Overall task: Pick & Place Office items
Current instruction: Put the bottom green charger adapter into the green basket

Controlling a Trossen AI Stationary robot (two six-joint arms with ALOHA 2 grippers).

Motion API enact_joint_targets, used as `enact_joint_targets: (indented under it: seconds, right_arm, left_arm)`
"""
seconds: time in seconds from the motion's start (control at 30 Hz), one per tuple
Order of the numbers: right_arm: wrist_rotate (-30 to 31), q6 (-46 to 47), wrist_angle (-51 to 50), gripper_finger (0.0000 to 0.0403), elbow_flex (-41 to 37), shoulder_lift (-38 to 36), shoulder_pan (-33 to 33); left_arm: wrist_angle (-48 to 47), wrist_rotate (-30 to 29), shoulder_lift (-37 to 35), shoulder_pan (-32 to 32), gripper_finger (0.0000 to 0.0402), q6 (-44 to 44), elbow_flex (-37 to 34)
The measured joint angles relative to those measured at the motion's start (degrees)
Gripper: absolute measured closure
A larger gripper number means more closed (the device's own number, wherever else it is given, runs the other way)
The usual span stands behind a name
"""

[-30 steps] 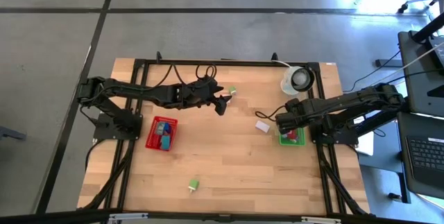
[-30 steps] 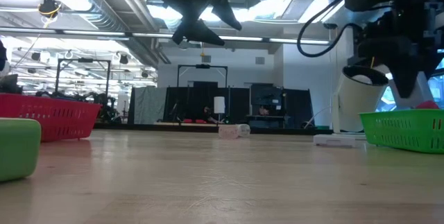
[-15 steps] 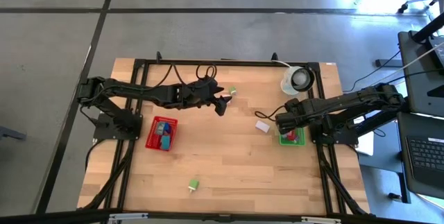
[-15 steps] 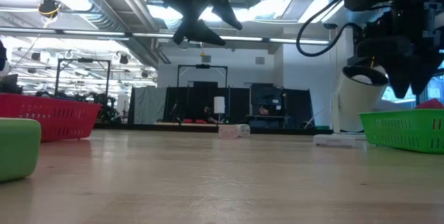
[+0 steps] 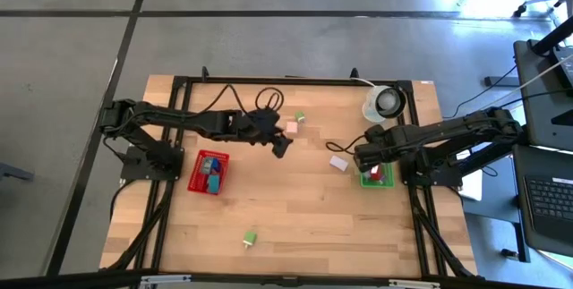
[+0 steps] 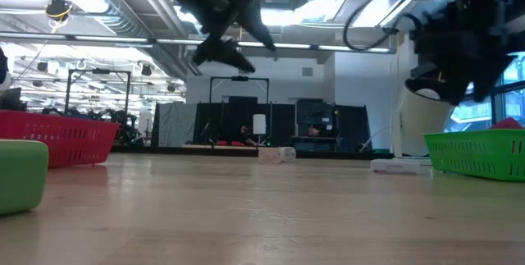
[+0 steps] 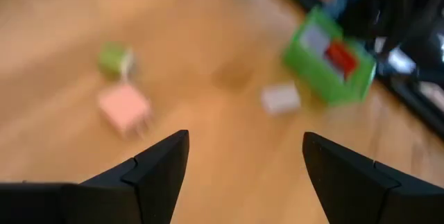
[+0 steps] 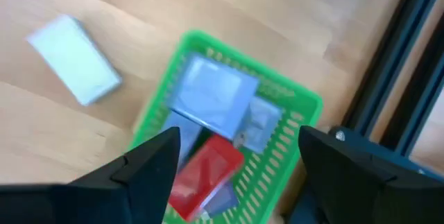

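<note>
Left gripper [image 5: 283, 145] moved back toward red tray [image 5: 193, 182], fingers spread wide, holding nothing; pink block [image 5: 291, 128] now uncovered beside it. Green block [image 5: 301, 116] just past pink one. Blocks look small, light, hard: pinch flat sides. Another green block [image 5: 250, 237] near front edge. Right gripper [image 5: 362, 157] shifted little, spread over green tray [image 8: 305, 105]; red block [image 8: 207, 174] inside.

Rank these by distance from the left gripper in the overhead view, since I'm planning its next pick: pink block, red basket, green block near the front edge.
1. Pink block, just beside the left gripper.
2. Red basket, toward the left arm's base.
3. Green block, alone near the front edge.
</note>
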Motion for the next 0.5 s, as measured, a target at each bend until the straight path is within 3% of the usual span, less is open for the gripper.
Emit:
enact_joint_targets:
  seconds: [0.2, 0.5]
  right_arm:
    - [5.1, -5.6, 0.0, 0.0106, 4.0, 0.0, -1.5]
    - [9.5, -12.1, 3.1, 0.0106, 6.4, 0.0, -3.8]
  left_arm:
    - [-7.9, 5.8, 0.0, -2.9, 0.0123, -3.1, 0.0]
    - [-11.7, 1.9, 0.0, -10.0, 0.0123, -12.8, 0.0]
